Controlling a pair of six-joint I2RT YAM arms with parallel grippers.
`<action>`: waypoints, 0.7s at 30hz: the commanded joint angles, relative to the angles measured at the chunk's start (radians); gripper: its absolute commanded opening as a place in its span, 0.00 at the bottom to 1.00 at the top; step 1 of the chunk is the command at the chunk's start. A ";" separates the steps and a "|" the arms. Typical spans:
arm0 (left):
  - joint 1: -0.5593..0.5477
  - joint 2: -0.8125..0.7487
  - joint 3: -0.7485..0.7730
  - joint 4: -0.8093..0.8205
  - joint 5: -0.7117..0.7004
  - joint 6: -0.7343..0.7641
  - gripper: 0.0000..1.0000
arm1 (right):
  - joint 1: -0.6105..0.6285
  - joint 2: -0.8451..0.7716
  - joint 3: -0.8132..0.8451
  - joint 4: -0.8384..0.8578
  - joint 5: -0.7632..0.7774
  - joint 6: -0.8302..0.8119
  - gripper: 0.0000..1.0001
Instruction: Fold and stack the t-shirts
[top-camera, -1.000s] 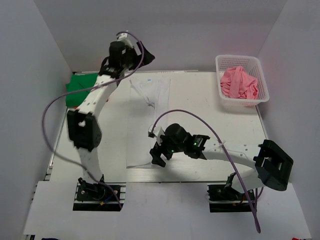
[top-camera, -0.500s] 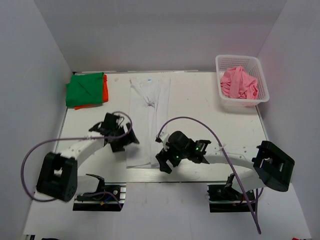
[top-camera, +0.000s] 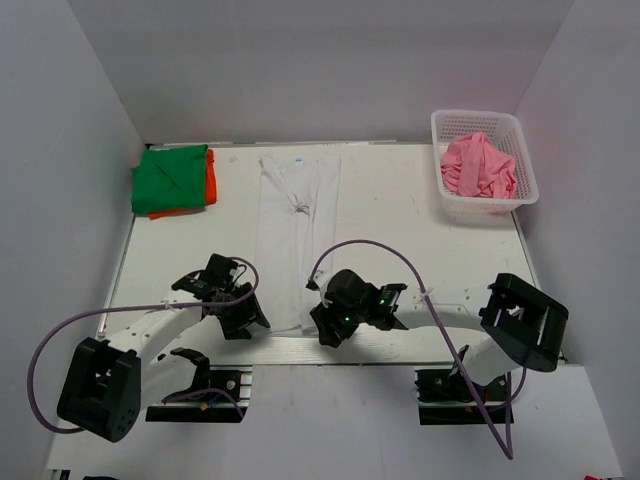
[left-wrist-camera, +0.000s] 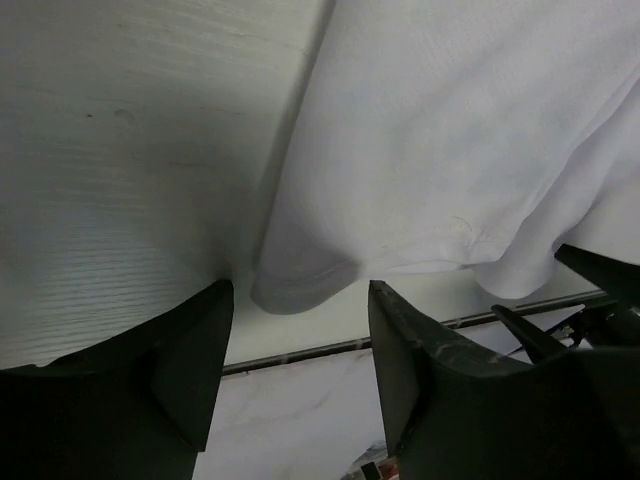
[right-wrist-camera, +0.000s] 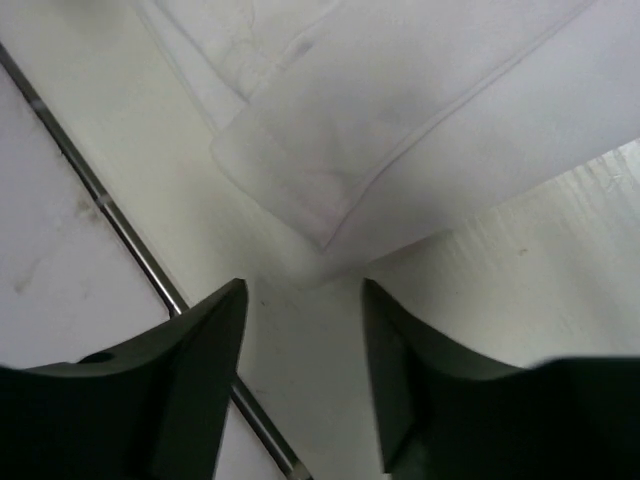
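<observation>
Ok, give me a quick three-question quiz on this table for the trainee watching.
1. True or false: the pink t-shirt lies in the basket.
2. Which shirt lies on the orange t-shirt? A) green B) pink C) white
3. Fill in: the left gripper and right gripper stand open at the near corners of the ____ t-shirt.
Key: 1 true; 2 A, the green t-shirt; 3 the white t-shirt.
</observation>
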 joint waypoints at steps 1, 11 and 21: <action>-0.021 0.043 -0.017 -0.011 -0.039 -0.014 0.66 | 0.015 0.028 0.016 0.010 0.033 0.056 0.53; -0.063 0.136 -0.040 0.044 -0.074 -0.035 0.32 | 0.012 0.054 0.019 0.021 0.084 0.112 0.16; -0.063 0.034 0.029 0.018 -0.146 -0.044 0.00 | 0.008 0.011 0.036 0.018 0.166 0.107 0.00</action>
